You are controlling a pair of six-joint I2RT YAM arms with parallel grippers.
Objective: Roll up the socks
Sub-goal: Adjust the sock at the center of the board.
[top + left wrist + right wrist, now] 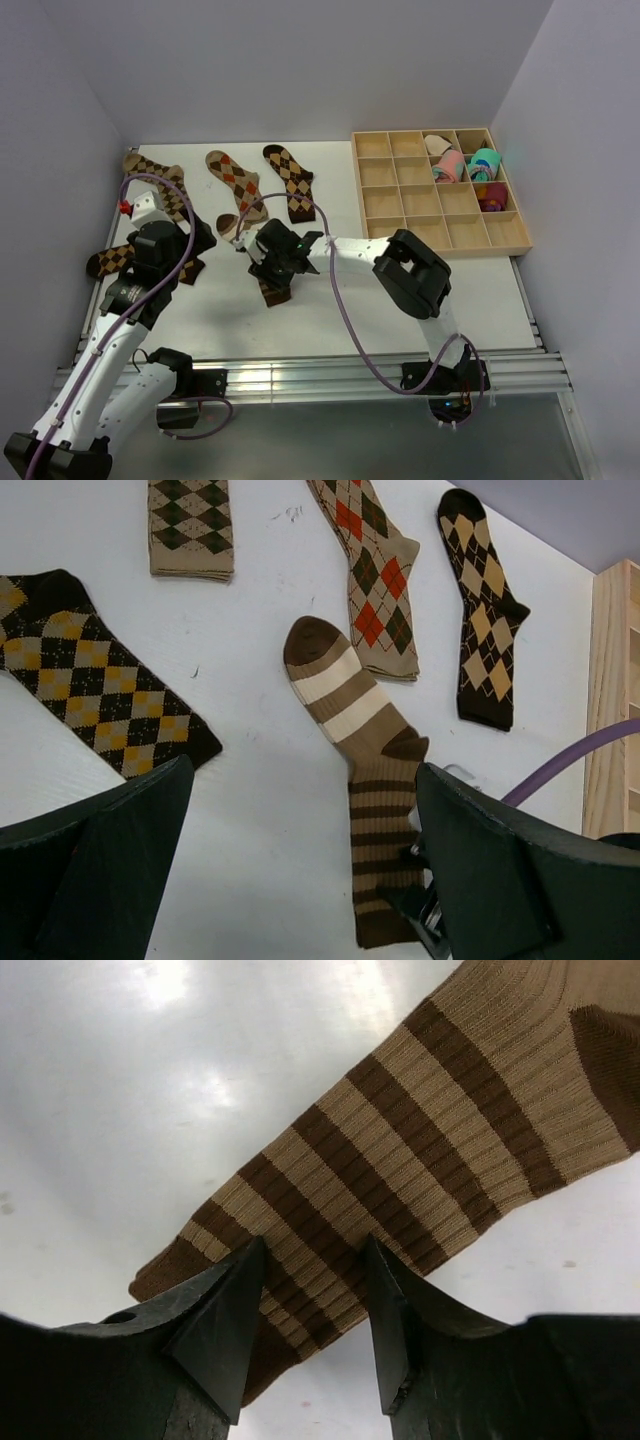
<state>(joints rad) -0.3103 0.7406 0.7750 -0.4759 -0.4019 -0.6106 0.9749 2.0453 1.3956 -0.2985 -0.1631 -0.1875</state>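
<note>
Right gripper (312, 1260) down on striped sock (430, 1110), jaws apart astride its cuff.

A white table top (330, 320) fills the workspace, closed in by a plain, pale grey-lavender back wall (300, 60), a left wall (50, 150) and a right wall (590, 200). Ribbed aluminium rails (320, 375) run along its near edge, and a wooden divided tray (450, 246) sits at its far right corner. Soft overhead light leaves pale glare patches (170, 985) on the smooth surface.
</note>
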